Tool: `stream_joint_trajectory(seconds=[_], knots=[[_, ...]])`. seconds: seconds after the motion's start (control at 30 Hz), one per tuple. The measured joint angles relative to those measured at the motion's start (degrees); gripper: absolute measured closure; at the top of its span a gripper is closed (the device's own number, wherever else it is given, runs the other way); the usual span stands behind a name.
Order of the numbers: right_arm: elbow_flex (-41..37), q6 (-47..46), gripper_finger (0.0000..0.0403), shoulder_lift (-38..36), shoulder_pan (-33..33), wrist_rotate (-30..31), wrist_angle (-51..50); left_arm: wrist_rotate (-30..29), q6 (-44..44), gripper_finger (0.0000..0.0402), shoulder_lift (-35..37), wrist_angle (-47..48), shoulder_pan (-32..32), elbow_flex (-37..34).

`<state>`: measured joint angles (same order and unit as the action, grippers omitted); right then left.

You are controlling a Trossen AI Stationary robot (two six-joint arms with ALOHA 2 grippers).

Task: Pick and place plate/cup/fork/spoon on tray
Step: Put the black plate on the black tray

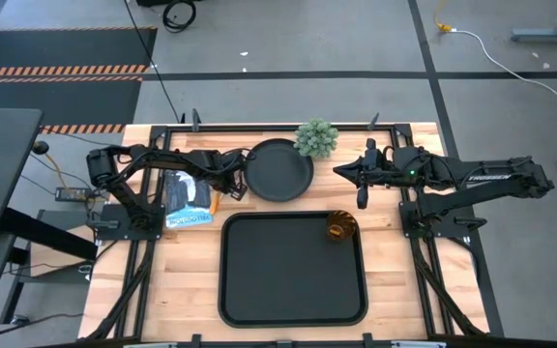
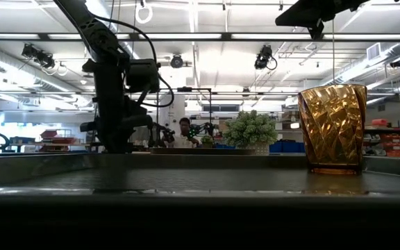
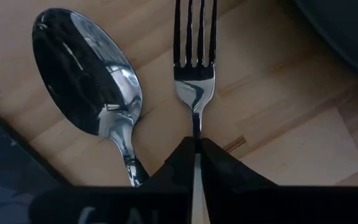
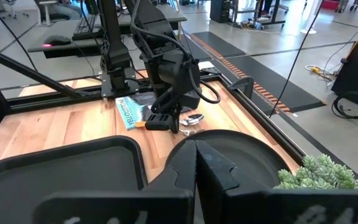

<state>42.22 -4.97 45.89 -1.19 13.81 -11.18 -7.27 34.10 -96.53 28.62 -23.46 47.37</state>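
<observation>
The fork [image 3: 194, 81] was pinched by the left pincer [image 1: 232, 184] on the surface [image 1: 162, 271] left of the plate [image 1: 278, 171], beside the spoon [image 3: 89, 81], while the right pincer [image 1: 348, 172] was held pressed together right of the plate.

A small bushy green plant [image 1: 316, 138] stands near the far edge of the light wooden slatted table [image 1: 190, 280], about midway along it. A flat blue-and-white printed packet [image 1: 188, 200] lies toward the table's far left corner. Black cables [image 1: 177, 14] trail over the grey floor beyond.
</observation>
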Motion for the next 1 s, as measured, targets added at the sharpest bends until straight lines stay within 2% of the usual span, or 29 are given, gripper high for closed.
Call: stream_joint_trajectory(seconds=[0.4,1.0], knots=[[0.0,-0.8,0.0392,0.0,0.0,0.0,0.0,-1.5,1.3,0.0382,3.4,-1.1,-0.3,-0.2],[0.0,-0.9,0.0392,0.0,0.0,0.0,0.0,-2.0,1.1,0.0382,3.5,-1.7,-0.2,-0.1]])
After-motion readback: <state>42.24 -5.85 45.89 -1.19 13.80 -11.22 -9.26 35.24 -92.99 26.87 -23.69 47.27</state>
